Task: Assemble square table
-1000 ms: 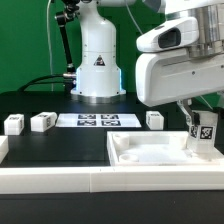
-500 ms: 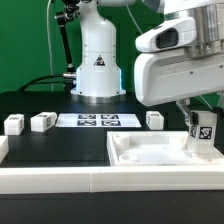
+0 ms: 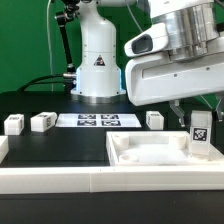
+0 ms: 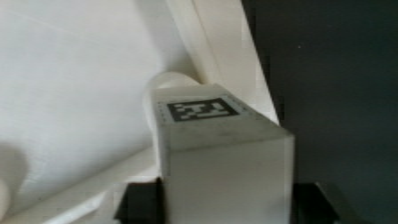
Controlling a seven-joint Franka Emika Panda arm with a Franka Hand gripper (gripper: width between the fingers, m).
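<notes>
The square table's white slab (image 3: 150, 154) lies rim up at the exterior view's right. One white tagged leg (image 3: 201, 135) stands upright in its near right corner. My gripper (image 3: 199, 113) reaches down over that leg and is shut on it. In the wrist view the leg (image 4: 217, 140) fills the space between both dark fingers (image 4: 143, 203), and its tagged end points at the slab's corner rim (image 4: 222, 50). Three more legs lie loose on the black table: two at the left (image 3: 14, 124) (image 3: 42, 122) and one behind the slab (image 3: 154, 119).
The marker board (image 3: 97, 120) lies flat in front of the arm's white base (image 3: 97, 62). A long white border wall (image 3: 60, 178) runs along the front edge. A green backdrop stands behind.
The wrist and gripper body have turned and swung toward the exterior view's left. The held leg has turned with them in the slab's corner, so its tag now faces the camera more squarely.
</notes>
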